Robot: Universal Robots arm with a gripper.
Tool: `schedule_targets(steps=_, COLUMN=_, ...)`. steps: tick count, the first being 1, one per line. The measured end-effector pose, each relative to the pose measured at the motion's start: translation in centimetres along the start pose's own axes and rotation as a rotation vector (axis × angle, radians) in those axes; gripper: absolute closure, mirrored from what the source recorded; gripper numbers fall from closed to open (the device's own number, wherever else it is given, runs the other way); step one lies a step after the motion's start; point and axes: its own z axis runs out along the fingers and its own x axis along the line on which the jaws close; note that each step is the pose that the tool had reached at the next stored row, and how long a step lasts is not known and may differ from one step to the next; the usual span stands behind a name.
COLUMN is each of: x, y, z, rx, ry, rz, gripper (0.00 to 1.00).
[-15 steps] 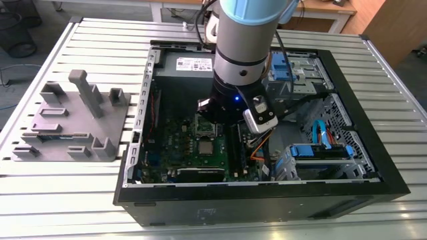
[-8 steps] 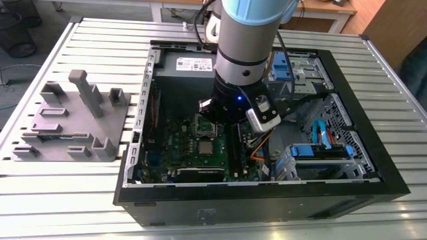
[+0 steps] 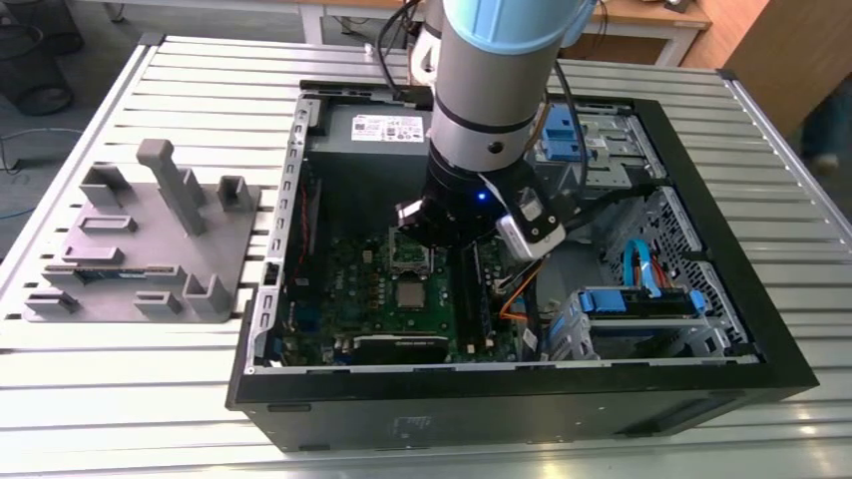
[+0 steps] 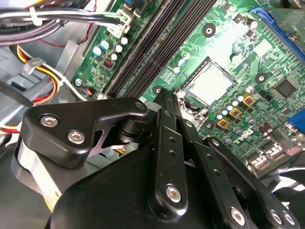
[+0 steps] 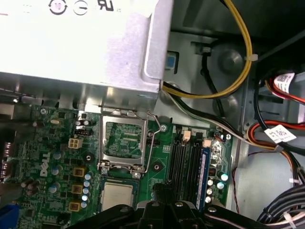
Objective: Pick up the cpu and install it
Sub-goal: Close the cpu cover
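Cpu (image 5: 117, 196) on mobo (image 5: 52, 143), just beside frame (image 5: 123, 116); mobo in case (image 3: 533, 409).

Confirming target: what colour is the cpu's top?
The cpu is silver-grey; second wrist view shows it best.

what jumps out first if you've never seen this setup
The grey and light-blue robot arm reaches into the open black computer case in the exterior view. Near its black gripper, the small shiny silver square cpu lies on the green motherboard beside a hollow silver metal frame.
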Motion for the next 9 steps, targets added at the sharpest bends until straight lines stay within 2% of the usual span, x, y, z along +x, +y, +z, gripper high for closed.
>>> schedule_targets(steps=9, x=-0.03, y=0.05, z=0.04, rx=-0.0001, ry=0.0002, rz=-0.004, gripper=0.89)
